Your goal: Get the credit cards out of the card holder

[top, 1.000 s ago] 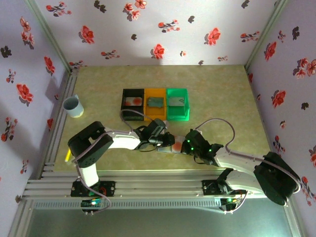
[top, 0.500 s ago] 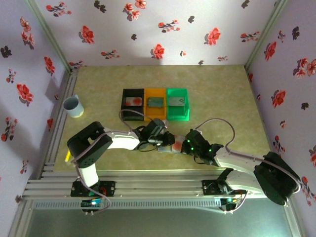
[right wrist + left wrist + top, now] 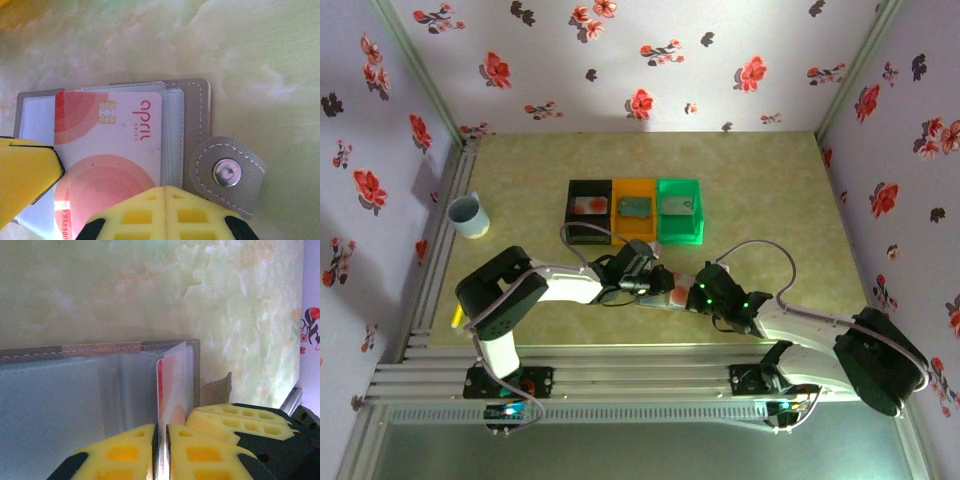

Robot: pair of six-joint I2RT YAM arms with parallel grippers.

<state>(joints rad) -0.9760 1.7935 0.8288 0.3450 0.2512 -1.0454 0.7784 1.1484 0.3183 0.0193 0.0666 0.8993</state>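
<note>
The card holder (image 3: 197,107) lies open on the table, grey with a snap tab, between the two grippers (image 3: 665,300). A white credit card (image 3: 112,130) with red circles sticks partly out of its clear pocket. In the left wrist view this credit card (image 3: 172,385) stands edge-on, and my left gripper (image 3: 161,429) is closing on its near end. My right gripper (image 3: 165,190) is shut with its pads together, tips resting on the holder's near edge beside the tab. In the top view the left gripper (image 3: 656,283) and right gripper (image 3: 684,295) meet over the holder.
Black bin (image 3: 571,212), orange bin (image 3: 635,232) and green bin (image 3: 681,235) stand in a row just beyond the grippers, each with a card inside. A blue-grey cup (image 3: 468,215) stands at the table's left edge. Walls close three sides.
</note>
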